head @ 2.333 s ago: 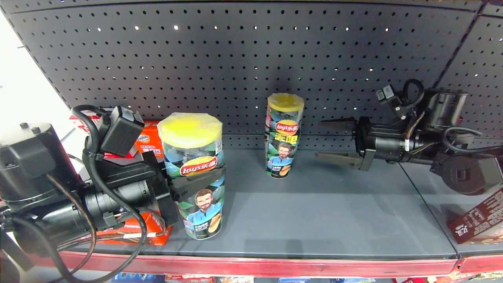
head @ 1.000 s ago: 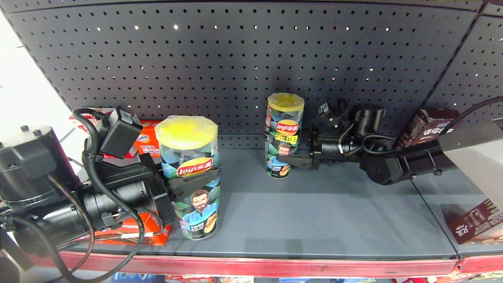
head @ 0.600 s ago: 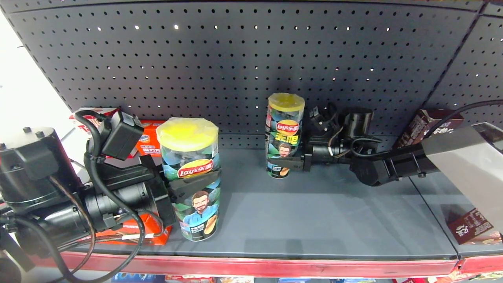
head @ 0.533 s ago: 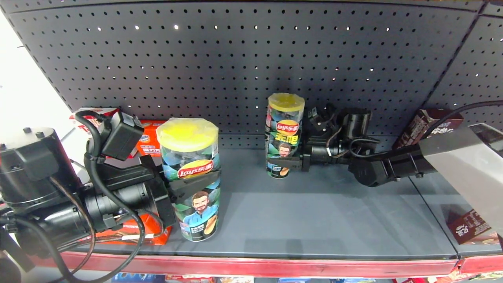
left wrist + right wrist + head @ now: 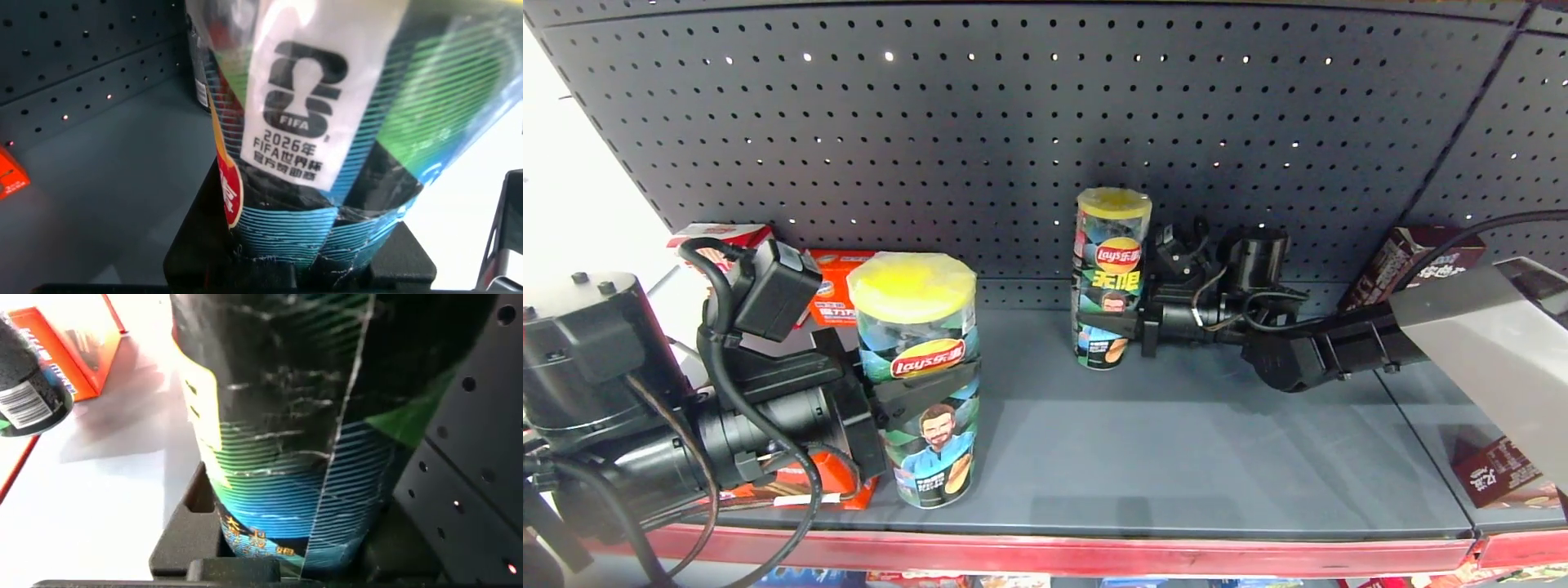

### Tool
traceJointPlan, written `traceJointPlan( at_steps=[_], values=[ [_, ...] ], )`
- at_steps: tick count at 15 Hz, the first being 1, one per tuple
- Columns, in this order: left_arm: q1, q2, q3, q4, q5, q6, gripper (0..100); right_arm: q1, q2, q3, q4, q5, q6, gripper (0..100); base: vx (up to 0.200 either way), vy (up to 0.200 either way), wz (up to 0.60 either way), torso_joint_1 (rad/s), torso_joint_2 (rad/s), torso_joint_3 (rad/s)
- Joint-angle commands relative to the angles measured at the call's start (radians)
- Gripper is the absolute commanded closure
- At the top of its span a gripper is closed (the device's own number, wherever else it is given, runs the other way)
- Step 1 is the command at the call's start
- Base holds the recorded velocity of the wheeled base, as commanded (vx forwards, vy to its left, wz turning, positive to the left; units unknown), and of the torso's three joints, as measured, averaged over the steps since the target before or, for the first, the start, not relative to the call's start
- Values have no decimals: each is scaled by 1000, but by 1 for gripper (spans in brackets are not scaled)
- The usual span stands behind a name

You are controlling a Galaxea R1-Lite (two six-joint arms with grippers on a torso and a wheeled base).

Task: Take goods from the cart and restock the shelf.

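Two tall chip cans with yellow lids stand on the dark shelf [image 5: 1192,441]. The near can [image 5: 923,367] is at the front left, with my left gripper [image 5: 925,385] shut around its middle; one finger crosses its front. In the left wrist view this can [image 5: 310,122] rises from between the jaws. The far can [image 5: 1111,269] stands near the pegboard back wall. My right gripper [image 5: 1104,314] comes in from the right and is shut on its lower half. In the right wrist view that can [image 5: 294,433] sits tight between the jaws.
Orange boxes [image 5: 837,282] and a white and red box [image 5: 719,237] lie behind my left arm. Brown boxes sit at the right, one leaning at the back [image 5: 1413,261], one at the front [image 5: 1503,474]. The shelf has a red front lip [image 5: 1054,555]. Open shelf floor lies between the cans.
My right gripper travelled left along the shelf to the far can and closed on it; the can has just shifted slightly up and left. The near can sank a little.
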Motion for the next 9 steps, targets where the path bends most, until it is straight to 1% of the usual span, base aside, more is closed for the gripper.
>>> traceJointPlan(
  at_steps=[1, 3, 5, 6, 9],
  values=[
    [2, -2, -2, 0, 0, 0, 100, 9, -106, 95, -15, -8, 0, 100, 0, 0, 0, 0, 0, 0],
    [3, -3, 6, 0, 0, 0, 100, 15, -188, 223, -84, -36, 0, 100, 0, 0, 0, 0, 0, 0],
    [3, -3, 3, 0, 0, 0, 100, 20, -262, 354, -165, -39, 0, 100, 0, 0, 0, 0, 0, 0],
    [2, -3, 0, 0, 0, 0, 100, 46, -323, 466, -208, -51, 0, 100, 0, 0, 0, 0, 0, 0],
    [3, -2, -5, 0, 1, 0, 100, 107, -437, 681, -285, -94, -1, 100, 0, 0, 0, 0, 0, 0]
  ],
)
